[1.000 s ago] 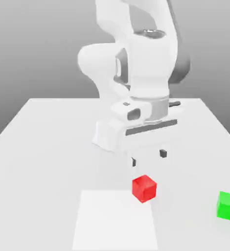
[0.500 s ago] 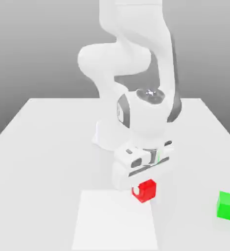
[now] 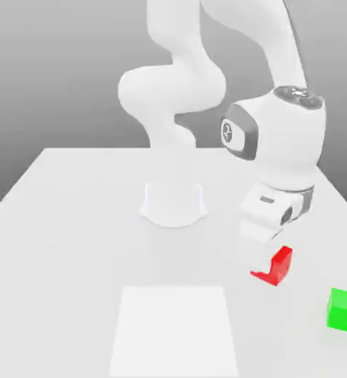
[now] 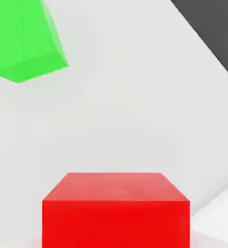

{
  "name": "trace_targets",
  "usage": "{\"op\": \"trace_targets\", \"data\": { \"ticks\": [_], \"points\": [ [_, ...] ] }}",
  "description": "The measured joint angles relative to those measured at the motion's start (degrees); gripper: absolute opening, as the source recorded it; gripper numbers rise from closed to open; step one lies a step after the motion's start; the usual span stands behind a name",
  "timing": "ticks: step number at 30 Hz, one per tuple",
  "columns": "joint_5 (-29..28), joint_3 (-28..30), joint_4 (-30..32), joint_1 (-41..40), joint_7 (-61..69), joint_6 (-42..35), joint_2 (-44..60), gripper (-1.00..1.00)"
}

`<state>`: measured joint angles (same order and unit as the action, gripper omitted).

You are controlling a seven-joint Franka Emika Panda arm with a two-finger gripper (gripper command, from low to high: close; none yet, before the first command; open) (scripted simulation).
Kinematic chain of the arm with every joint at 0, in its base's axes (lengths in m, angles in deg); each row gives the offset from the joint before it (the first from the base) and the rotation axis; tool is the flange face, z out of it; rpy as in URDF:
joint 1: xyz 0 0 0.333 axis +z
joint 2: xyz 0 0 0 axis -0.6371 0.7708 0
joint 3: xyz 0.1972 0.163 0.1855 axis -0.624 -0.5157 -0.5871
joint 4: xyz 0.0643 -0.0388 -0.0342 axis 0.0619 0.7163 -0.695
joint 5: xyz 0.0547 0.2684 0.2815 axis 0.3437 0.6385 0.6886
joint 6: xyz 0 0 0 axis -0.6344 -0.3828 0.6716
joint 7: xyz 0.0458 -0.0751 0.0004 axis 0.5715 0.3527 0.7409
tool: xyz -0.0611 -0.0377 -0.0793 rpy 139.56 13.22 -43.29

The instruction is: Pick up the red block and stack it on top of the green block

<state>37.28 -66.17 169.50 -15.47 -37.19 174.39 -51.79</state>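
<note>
the tool (image 3: 269, 266) pinches the red block (image 3: 279, 266) above the white worktop (image 3: 73, 244), the green block (image 3: 345, 309) at four o'clock; a loose grip could drop it short.

Red block (image 3: 280, 266) in gripper (image 3: 269, 267)

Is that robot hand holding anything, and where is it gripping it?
Yes: the gripper is shut on the red block, its sides pinched, clear of the table.

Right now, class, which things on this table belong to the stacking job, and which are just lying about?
Part of the job:
- red block, held in the gripper
- green block

Lying about:
- white mat
- table
</note>
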Motion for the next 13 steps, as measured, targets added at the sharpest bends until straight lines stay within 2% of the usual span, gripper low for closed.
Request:
{"op": "trace_targets", "data": {
  "ticks": [4, 9, 10, 13],
  "points": [
    [-0.9, -2.9, -8.3, 3.9, 4.6, -4.2, 4.2, -1.0],
    [-4.3, -1.7, -11.0, 6.0, 3.6, 2.3, 13.6, -1.0],
    [-4.7, -1.4, -11.0, 6.2, 3.3, 3.4, 14.7, 1.0],
    [-4.7, -1.4, -11.0, 6.2, 3.3, 3.4, 14.7, 1.0]
  ]
}}
